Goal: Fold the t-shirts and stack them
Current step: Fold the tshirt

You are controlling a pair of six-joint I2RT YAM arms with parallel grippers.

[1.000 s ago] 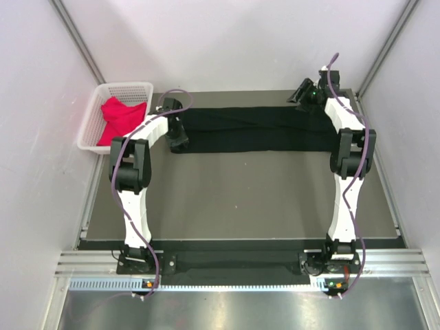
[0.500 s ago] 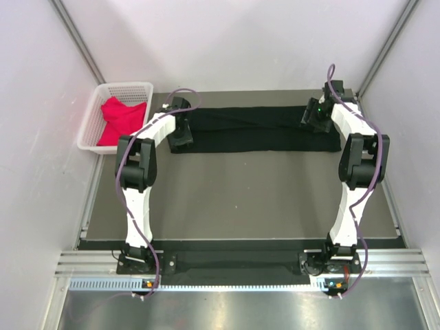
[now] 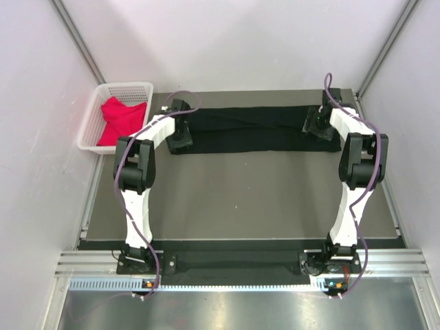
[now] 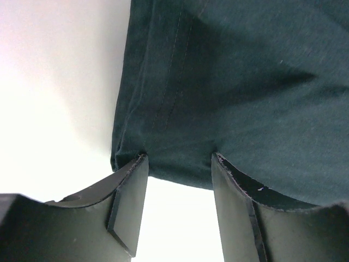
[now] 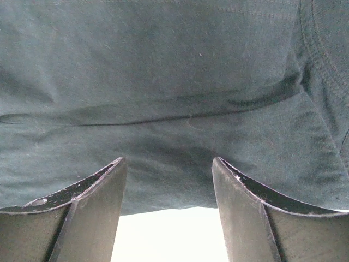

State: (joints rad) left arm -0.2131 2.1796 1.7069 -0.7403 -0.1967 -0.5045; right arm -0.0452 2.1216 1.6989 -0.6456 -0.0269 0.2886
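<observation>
From above, the white basket (image 3: 126,85) sits off the table's (image 3: 240,199) far left corner with the red shirt (image 3: 120,118) bunched inside it. The black shirt (image 3: 254,130) lies just right of the basket, folded into a long band across the far side of the table. The left gripper (image 3: 180,139) is down on the band's end nearest the basket, and the right gripper (image 3: 317,127) is on the end farthest from it.

The left wrist camera shows the left gripper (image 4: 179,158) with its fingers about half open. Their tips meet the black shirt's (image 4: 245,82) stitched edge, and nothing is pinched.

At the right wrist, the right gripper (image 5: 168,161) is open somewhat wider, its tips against the shirt's (image 5: 163,71) creased near edge.
</observation>
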